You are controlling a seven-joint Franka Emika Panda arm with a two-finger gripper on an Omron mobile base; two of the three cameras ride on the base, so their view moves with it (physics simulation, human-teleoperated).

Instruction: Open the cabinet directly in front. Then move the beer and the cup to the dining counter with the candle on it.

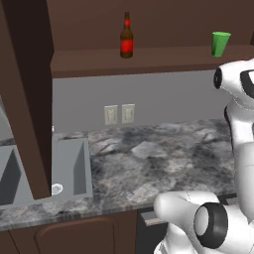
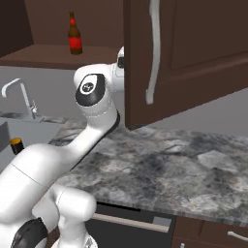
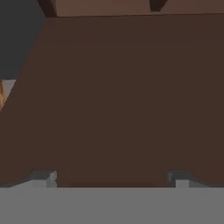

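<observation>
On the cabinet shelf (doors open): beer, cup.

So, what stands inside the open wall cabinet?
On the cabinet shelf stand the beer and the green cup, apart. The open door hides the cup from the right.

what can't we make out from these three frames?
- Cup: in the right base view the open cabinet door hides its spot on the shelf.
- Gripper: hand view gives just two spread fingertips against brown cabinet wood; which surface, can't tell.
- Beer label: too small to read.
- Sink: partly behind the left door.
</observation>
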